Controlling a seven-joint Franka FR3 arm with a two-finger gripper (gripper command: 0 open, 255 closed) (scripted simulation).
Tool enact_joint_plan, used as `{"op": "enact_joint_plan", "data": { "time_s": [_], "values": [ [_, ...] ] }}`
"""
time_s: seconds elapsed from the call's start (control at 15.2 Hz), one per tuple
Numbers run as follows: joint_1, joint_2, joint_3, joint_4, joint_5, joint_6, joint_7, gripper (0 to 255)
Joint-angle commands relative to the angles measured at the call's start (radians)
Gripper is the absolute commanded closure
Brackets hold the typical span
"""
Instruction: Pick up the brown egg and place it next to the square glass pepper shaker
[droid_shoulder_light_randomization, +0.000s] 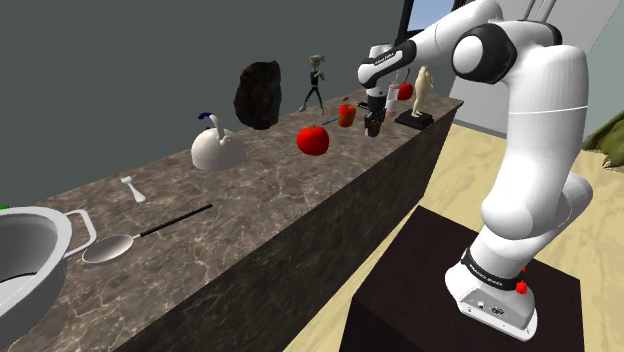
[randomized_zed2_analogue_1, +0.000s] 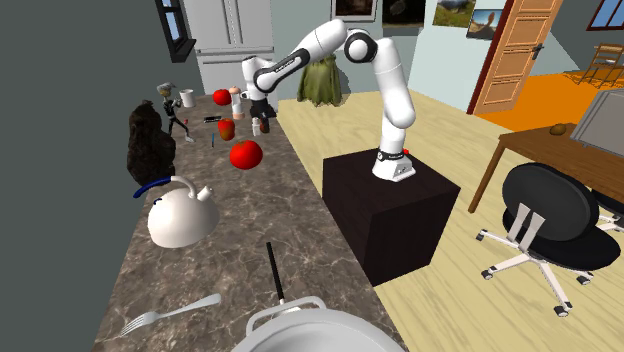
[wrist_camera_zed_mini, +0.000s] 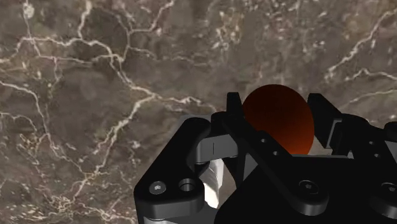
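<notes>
Wrist view: the pincer (wrist_camera_zed_mini: 275, 103) is closed on the brown egg (wrist_camera_zed_mini: 278, 126), with one finger (wrist_camera_zed_mini: 233, 109) touching each side and the marble counter (wrist_camera_zed_mini: 95, 95) beneath. In the shoulder view it hangs over the counter, with a red apple (droid_shoulder_light_randomization: 313, 140) at its 8 o'clock.

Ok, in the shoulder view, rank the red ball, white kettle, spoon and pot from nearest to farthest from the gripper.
1. Red ball, just to the view's left of the gripper.
2. White kettle, mid-counter, toward the wall.
3. Spoon, lower left on the counter.
4. Pot, at the view's left edge.
</notes>
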Motion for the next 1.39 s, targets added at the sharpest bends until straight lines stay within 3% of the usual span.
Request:
{"op": "enact_joint_plan", "data": {
  "time_s": [0.0,0.59,0.66,0.99,1.32],
  "values": [
    [-0.001,0.008,0.0,-0.015,0.001,0.024,0.0,255],
    [-0.001,0.015,0.001,-0.02,0.001,0.035,0.0,255],
    [-0.001,0.015,0.001,-0.02,0.001,0.035,0.0,0],
    [-0.001,0.015,0.001,-0.02,0.001,0.035,0.0,0],
    [0.003,-0.019,0.0,0.061,-0.001,-0.079,0.002,0]
  ]
}}
